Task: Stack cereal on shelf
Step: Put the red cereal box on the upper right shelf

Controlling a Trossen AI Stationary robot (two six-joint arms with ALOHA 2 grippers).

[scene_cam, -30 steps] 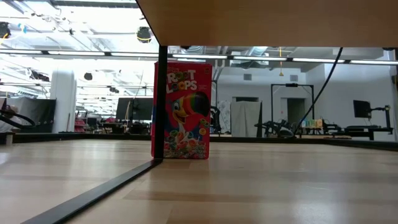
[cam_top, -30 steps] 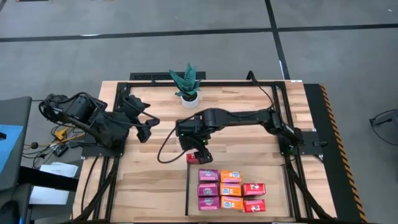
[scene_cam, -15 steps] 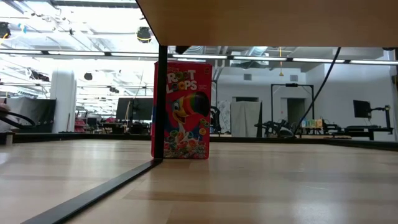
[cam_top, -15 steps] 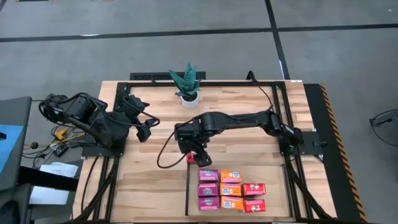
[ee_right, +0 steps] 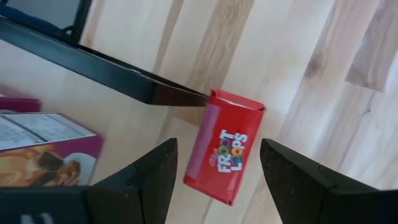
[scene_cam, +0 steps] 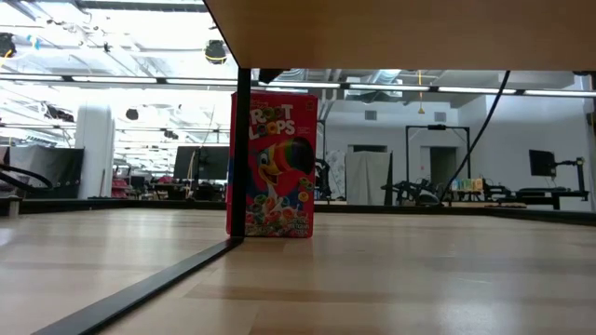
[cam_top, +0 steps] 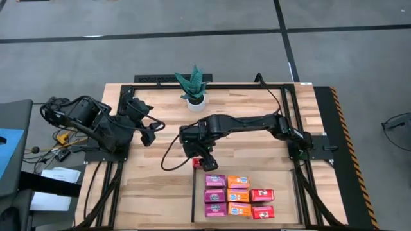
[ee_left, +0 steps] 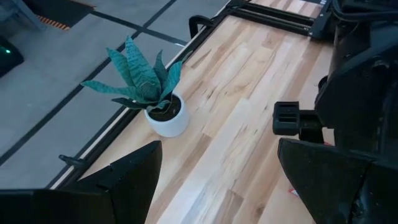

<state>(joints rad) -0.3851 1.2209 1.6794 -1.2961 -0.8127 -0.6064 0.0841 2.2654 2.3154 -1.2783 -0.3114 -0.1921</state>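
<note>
A red cereal box point(ee_right: 225, 149) stands upright on its small end point(scene_cam: 272, 233) at the far left corner of the shelf point(cam_top: 282, 186), against the black strip point(ee_right: 93, 68). My right gripper point(ee_right: 217, 144) hovers above it, open, one finger on either side of the box and neither touching it. In the high view this gripper point(cam_top: 204, 159) mostly hides the box point(cam_top: 196, 163). On the shelf lie three magenta boxes point(cam_top: 215, 195), three orange boxes point(cam_top: 238, 196) and two red boxes point(cam_top: 262, 203). My left gripper point(ee_left: 217, 155) waits open at the table's left point(cam_top: 148, 131).
A potted green plant point(cam_top: 192, 86) stands at the table's far edge, also seen in the left wrist view point(ee_left: 149, 93). Black frame rails point(cam_top: 290, 122) run along the table's far and right sides. Bare slatted tabletop point(cam_top: 154, 186) lies left of the shelf.
</note>
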